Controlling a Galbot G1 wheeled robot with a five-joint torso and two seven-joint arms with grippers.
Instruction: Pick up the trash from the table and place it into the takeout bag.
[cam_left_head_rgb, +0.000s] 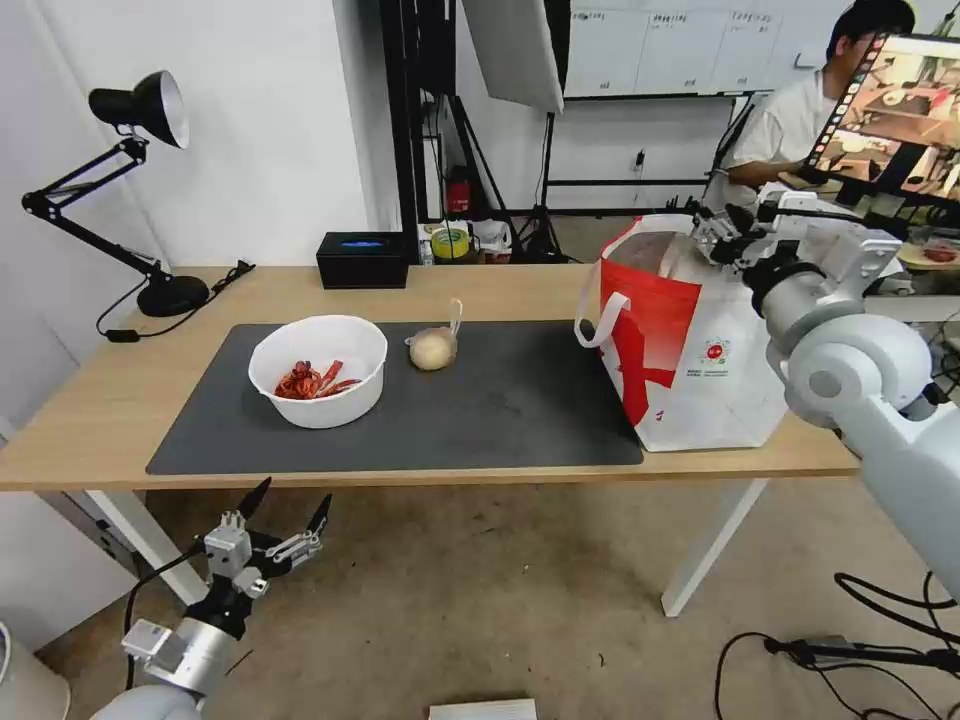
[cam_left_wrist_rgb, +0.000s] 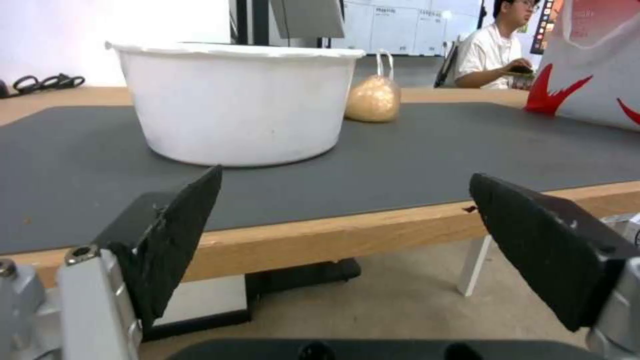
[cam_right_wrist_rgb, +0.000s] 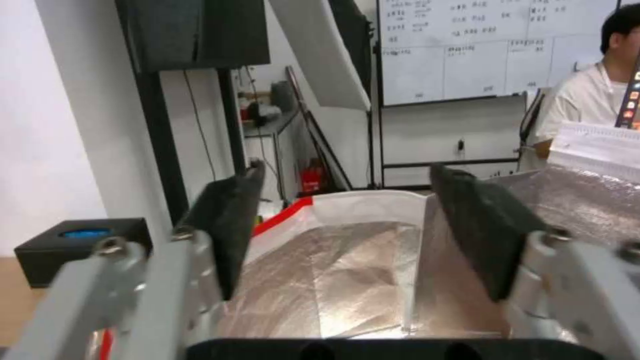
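Two pieces of trash are sitting on the mat (cam_left_head_rgb: 500, 420) of the table (cam_left_head_rgb: 90, 420): the bowl (cam_left_head_rgb: 318, 370) of red shells and, just beside it, the bagged lump (cam_left_head_rgb: 433, 349). The bag's (cam_left_head_rgb: 690, 350) contents are hidden from the head camera; its foil lining is showing empty by the right gripper (cam_right_wrist_rgb: 340, 235), hanging spread over its mouth. The left gripper (cam_left_head_rgb: 285, 508) is waiting spread below the table's front edge. A tissue box (cam_left_head_rgb: 362, 258) and lamp (cam_left_head_rgb: 130, 190) are standing behind

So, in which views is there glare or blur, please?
Head view: even light, soft shadow under the white bowl. Left wrist view: the open left gripper is about as sharp as the bowl. Right wrist view: glare on the takeout bag foil lining.
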